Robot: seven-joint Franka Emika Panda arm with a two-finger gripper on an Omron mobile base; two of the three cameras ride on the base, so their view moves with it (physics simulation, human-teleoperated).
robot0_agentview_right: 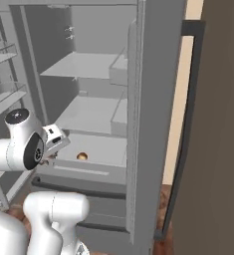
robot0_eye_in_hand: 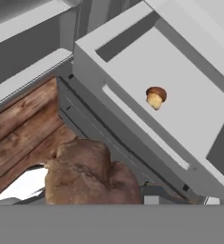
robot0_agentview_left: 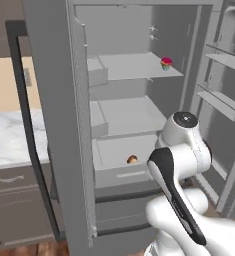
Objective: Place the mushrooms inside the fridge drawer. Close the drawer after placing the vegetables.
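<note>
My gripper (robot0_agentview_right: 56, 144) was clenched, and going by the hand view it was gripping a mushroom (robot0_eye_in_hand: 87, 174): a big brown cap sat right against the camera where the fingertips would be, hiding them. I could not see the contact itself, so I treated the hold as likely rather than certain.

The drawer (robot0_eye_in_hand: 132, 128) stood pulled out ahead of the gripper and up-right in the hand view. A second mushroom (robot0_eye_in_hand: 156, 97) already lay on the drawer's bottom, beyond its front wall.

My main worry was position. The held mushroom looked short of the drawer front, with the floor (robot0_eye_in_hand: 23, 128) and the lower fridge panels beneath it. Letting go there would have sent it to the floor, not into the drawer.

Going forward carried its own risk: if I came in too low, the hand or its load could have caught the front wall and shoved the drawer shut early, or knocked the round cap out of the jaws.

With the cap covering the fingertips, I had poor sight for judging clearance.
</note>
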